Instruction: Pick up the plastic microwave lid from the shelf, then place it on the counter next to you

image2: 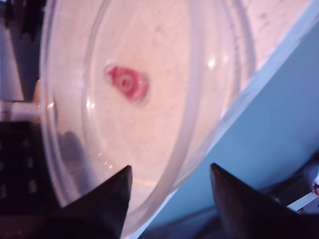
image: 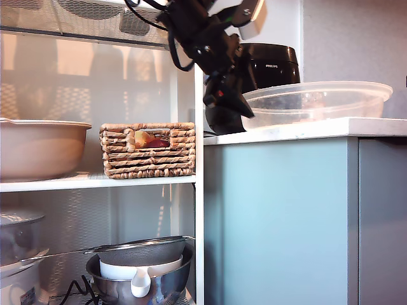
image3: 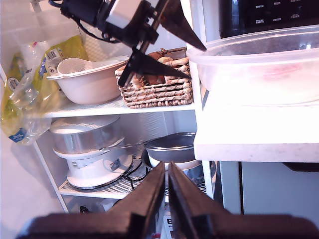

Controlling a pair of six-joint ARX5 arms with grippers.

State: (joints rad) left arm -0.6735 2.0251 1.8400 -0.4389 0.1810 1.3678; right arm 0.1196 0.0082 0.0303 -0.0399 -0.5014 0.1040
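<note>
While my second gripper (image3: 167, 199) hangs nearest with its fingers pressed together on nothing, my first gripper (image2: 169, 199) is spread just off the rim of the plastic microwave lid (image: 316, 101), which sits rim-up on the counter (image: 305, 129), with the shelf (image: 95, 182) beyond.

Wicker basket (image: 148, 150) beside beige bowl (image: 39, 147); below — mesh strainer (image: 143, 250) over steel bowl (image: 137, 286).
</note>
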